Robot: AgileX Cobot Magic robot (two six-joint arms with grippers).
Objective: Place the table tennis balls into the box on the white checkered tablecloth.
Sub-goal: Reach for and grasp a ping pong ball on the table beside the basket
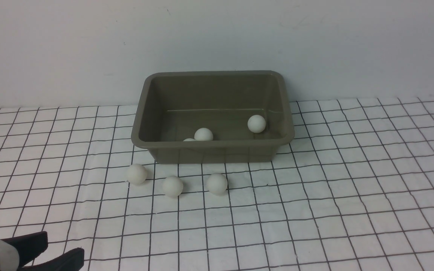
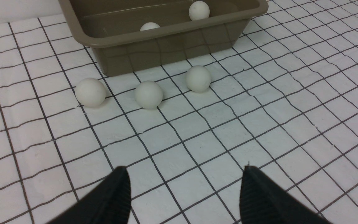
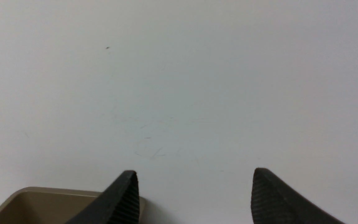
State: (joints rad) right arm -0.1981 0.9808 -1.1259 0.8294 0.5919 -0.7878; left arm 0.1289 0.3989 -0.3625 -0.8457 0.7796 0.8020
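The box (image 1: 209, 152), a smooth olive-brown plastic tub with rounded corners and a flared rim, sits at the centre of the front view on the white checkered tablecloth (image 1: 315, 207), whose thin black grid wrinkles slightly. Three matte white table tennis balls (image 1: 256, 124) lie inside it: one at the right, one (image 1: 203, 134) by the near wall, and a third (image 1: 189, 139) mostly hidden behind the rim. Three more (image 1: 173, 186) rest in a row on the cloth just below the box. My left jaws, ribbed and black, are spread apart and empty, cut off at the lower left corner. My right jaws gape empty toward the plain wall (image 3: 179, 77), outside the front view.
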